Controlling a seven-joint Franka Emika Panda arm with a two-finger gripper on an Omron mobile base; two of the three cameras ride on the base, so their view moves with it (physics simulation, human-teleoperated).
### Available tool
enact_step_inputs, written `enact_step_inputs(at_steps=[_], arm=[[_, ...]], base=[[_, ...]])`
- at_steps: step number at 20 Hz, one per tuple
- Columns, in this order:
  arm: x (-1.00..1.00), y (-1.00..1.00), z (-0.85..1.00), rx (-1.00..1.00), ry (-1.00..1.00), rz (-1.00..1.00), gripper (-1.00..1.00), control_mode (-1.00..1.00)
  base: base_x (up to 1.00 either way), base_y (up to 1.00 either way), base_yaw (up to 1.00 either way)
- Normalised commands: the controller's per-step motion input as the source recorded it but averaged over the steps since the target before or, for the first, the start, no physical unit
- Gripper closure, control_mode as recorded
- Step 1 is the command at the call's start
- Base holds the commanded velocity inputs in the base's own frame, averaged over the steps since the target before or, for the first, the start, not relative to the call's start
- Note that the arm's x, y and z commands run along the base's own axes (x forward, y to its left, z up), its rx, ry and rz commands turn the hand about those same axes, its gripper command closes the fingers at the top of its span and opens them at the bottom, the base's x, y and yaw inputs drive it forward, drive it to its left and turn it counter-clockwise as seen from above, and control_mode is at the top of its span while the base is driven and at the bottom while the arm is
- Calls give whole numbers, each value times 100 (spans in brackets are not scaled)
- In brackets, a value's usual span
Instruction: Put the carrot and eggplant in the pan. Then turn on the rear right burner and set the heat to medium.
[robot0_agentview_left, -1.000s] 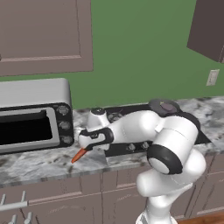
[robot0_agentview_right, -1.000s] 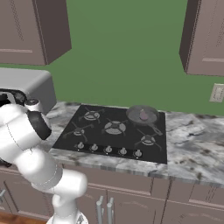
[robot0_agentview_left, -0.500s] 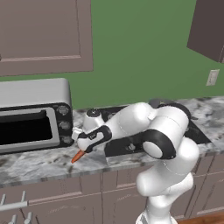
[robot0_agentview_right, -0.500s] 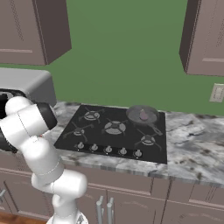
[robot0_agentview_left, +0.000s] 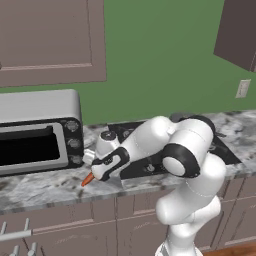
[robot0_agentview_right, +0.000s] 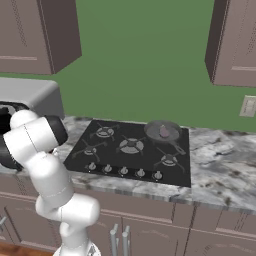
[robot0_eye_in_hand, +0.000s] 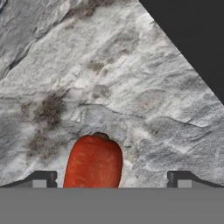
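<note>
Grey marble counter (robot0_agentview_left: 45, 187), green wall behind. Carrot (robot0_eye_in_hand: 93, 162) lies on it between toaster oven (robot0_agentview_left: 37, 132) and black cooktop (robot0_agentview_right: 130, 150). Gripper (robot0_eye_in_hand: 111, 178) spread wide over carrot, gripping nothing. Eggplant (robot0_agentview_right: 164, 132) in pan (robot0_agentview_right: 161, 131).

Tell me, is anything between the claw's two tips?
Yes: in the hand view, the carrot lies between them, nearer one tip, on the stone counter.

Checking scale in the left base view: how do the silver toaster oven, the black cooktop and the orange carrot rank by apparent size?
1. Silver toaster oven, largest.
2. Black cooktop, largely hidden behind the arm, so unsure.
3. Orange carrot, smallest, only its tip showing.
</note>
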Motion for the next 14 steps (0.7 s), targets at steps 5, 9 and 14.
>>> enact_step_inputs(at_steps=[5, 9, 14], arm=[[0, 0, -10, 0, 2, 0, -100, -100], [3, 5, 0, 0, 5, -1, -100, -100], [3, 3, -3, -1, 5, -3, -100, -100]], base=[[0, 0, 0], [0, 0, 0], [0, 0, 0]])
